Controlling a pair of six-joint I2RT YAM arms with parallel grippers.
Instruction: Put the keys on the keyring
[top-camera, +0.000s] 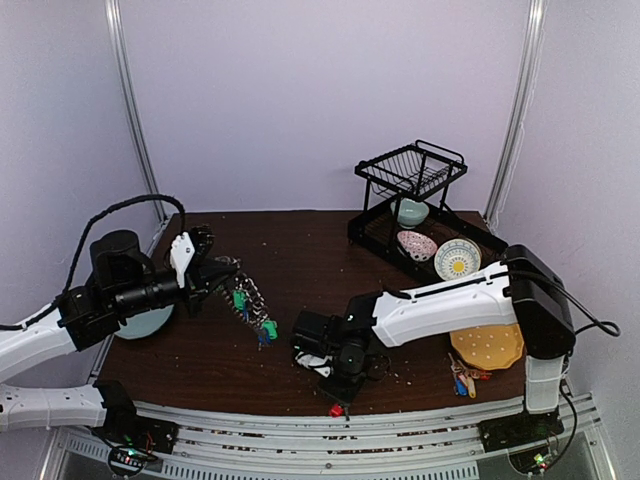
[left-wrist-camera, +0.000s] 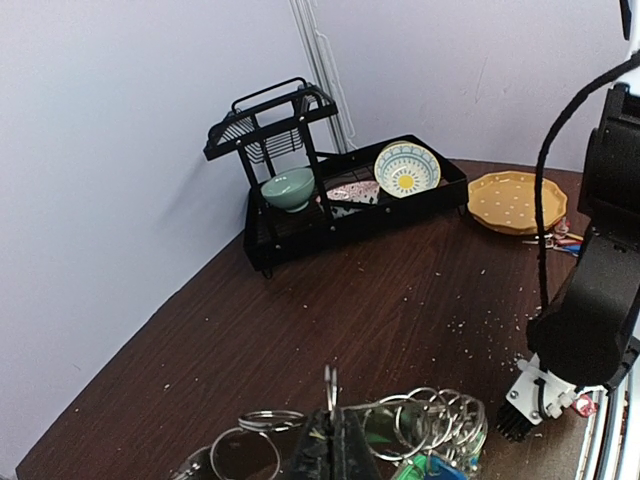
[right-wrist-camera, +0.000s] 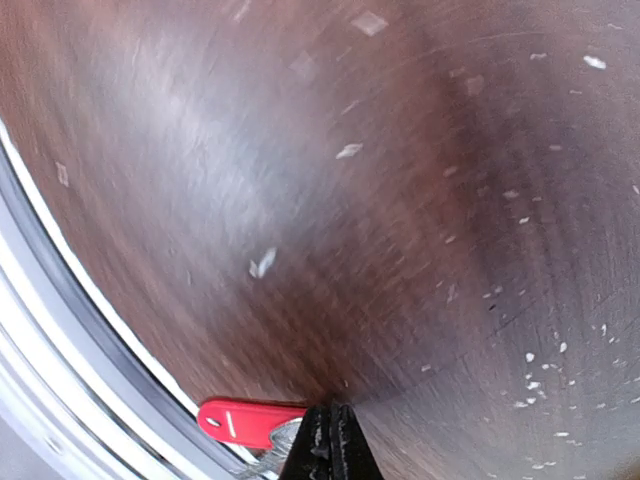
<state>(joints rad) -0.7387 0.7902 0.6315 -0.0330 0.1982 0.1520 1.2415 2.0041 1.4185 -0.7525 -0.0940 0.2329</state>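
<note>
My left gripper (top-camera: 222, 272) is shut on the keyring (top-camera: 248, 298) and holds it above the left part of the table; green and blue tagged keys hang from it. In the left wrist view the ring's thin wire (left-wrist-camera: 331, 385) stands up out of the closed gripper (left-wrist-camera: 340, 428), with small metal loops (left-wrist-camera: 440, 415) fanned to either side. My right gripper (top-camera: 338, 396) is down at the table's near edge, fingers together. A red-tagged key (right-wrist-camera: 245, 421) lies against the gripper (right-wrist-camera: 331, 412), its metal part running in at the left finger. That key (top-camera: 336, 410) also shows from above.
A black dish rack (top-camera: 375, 232) with bowls stands at the back right. A yellow plate (top-camera: 487, 346) and a loose bunch of tagged keys (top-camera: 463, 380) lie near the right arm's base. A pale plate (top-camera: 145, 322) sits under the left arm. Crumbs dot the dark tabletop.
</note>
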